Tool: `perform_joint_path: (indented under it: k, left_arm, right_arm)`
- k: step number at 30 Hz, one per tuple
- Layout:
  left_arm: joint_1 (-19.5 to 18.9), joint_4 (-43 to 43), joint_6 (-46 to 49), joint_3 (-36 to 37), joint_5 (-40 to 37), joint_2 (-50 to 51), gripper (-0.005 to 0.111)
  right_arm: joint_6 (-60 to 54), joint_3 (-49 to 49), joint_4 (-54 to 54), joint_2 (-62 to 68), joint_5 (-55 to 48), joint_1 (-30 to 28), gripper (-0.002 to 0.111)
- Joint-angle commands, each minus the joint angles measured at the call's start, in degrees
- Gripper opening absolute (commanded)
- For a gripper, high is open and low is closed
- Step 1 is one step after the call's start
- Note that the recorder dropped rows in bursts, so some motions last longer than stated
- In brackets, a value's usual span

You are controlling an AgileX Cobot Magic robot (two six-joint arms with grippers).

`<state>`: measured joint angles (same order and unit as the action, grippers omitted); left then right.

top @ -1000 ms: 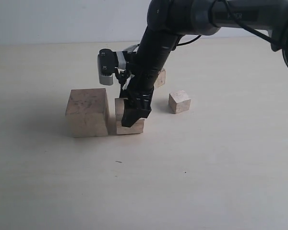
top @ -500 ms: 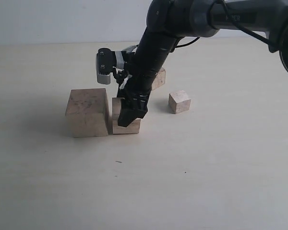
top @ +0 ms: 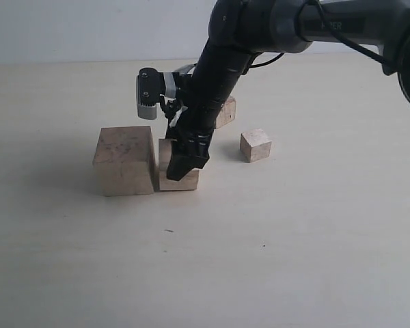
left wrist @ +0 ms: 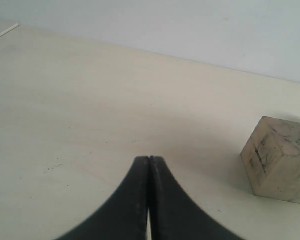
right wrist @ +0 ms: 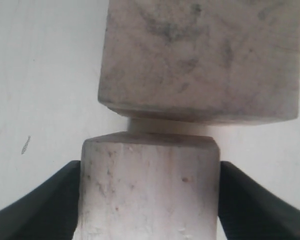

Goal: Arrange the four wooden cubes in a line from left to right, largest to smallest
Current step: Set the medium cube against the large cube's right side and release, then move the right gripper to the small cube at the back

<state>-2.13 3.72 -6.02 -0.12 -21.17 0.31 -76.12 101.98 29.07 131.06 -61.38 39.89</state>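
Note:
The largest wooden cube (top: 123, 160) stands on the table at the left. The second cube (top: 184, 183) sits right beside it, resting on the table, and my right gripper (top: 181, 167) is shut on it from above. In the right wrist view this cube (right wrist: 149, 185) fills the space between the black fingers (right wrist: 45, 205), with the largest cube (right wrist: 200, 60) just beyond a thin gap. Two smaller cubes lie further right: one (top: 227, 113) partly behind the arm, one (top: 255, 145) in the open. My left gripper (left wrist: 149, 161) is shut and empty, above bare table, with a cube (left wrist: 279, 160) off to one side.
The right arm (top: 219, 75) leans down across the middle of the scene, with its wrist camera (top: 149, 96) above the largest cube. The pale tabletop (top: 273, 246) stretches bare in front of the cubes and to the right.
My right gripper has slid the second cube leftward along the table, closing the gap to the largest cube. The other cubes have stayed put.

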Motion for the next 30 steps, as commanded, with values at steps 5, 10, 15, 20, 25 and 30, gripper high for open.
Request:
perform_joint_path:
  k: [5, 10, 15, 20, 25, 30]
  left_arm:
    - [0.2, -0.1, -0.1, 0.1, 0.3, -0.3, 0.0]
    - [0.2, -0.1, -0.1, 0.1, 0.3, -0.3, 0.0]
    - [0.2, -0.1, -0.1, 0.1, 0.3, -0.3, 0.0]
    - [0.2, -0.1, -0.1, 0.1, 0.3, -0.3, 0.0]
    - [0.2, -0.1, -0.1, 0.1, 0.3, -0.3, 0.0]
    - [0.2, -0.1, -0.1, 0.1, 0.3, -0.3, 0.0]
  right_arm:
    - [0.4, 0.1, 2.0, -0.3, 0.4, 0.1, 0.075]
    - [10.9, 0.1, -2.9, -5.2, -1.9, 0.1, 0.075]
    - [20.0, 0.1, -7.9, -9.2, -2.3, 0.1, 0.068]
    - [28.5, -0.1, -16.9, -10.2, -5.2, 0.1, 0.041]
    - [28.7, -3.7, -18.9, -8.3, -3.5, 0.1, 0.028]
    - [28.8, -4.6, -19.0, -4.5, -3.3, 0.1, 0.028]
